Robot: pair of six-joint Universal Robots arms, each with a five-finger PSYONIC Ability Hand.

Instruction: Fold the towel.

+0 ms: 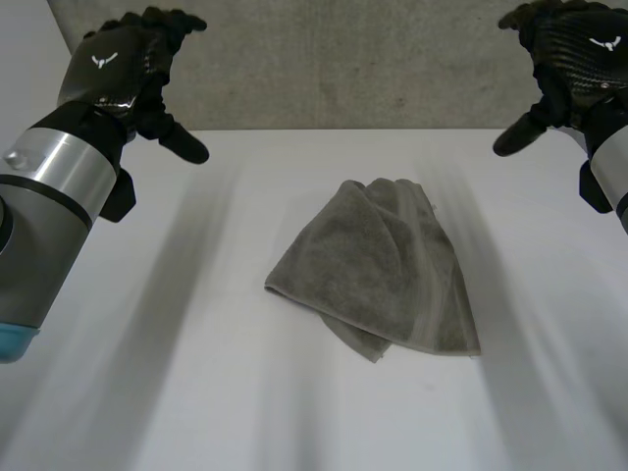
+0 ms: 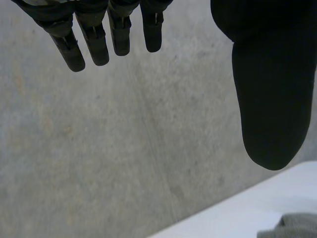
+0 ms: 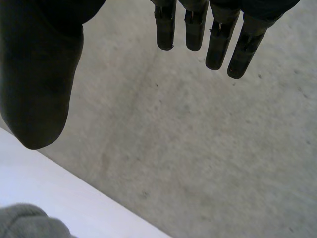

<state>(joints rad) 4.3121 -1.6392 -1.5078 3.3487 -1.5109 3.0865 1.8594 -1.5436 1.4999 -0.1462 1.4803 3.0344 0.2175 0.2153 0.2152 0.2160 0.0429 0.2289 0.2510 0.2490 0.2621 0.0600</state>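
The grey towel point(image 1: 383, 270) lies rumpled in the middle of the counter point(image 1: 147, 373); the left hand point(image 1: 123, 69) and right hand point(image 1: 574, 59) hover well apart from it, both spread and empty. I'd say smooth out the bunching first; then pinch two corners and fold.

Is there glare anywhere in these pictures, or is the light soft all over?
Head view: soft light, no glare on the white table, thin shadow along the towel at its near edge, bright highlight on the left arm's silver band. Both wrist views: grey wall evenly lit, left hand and right hand dark against it.
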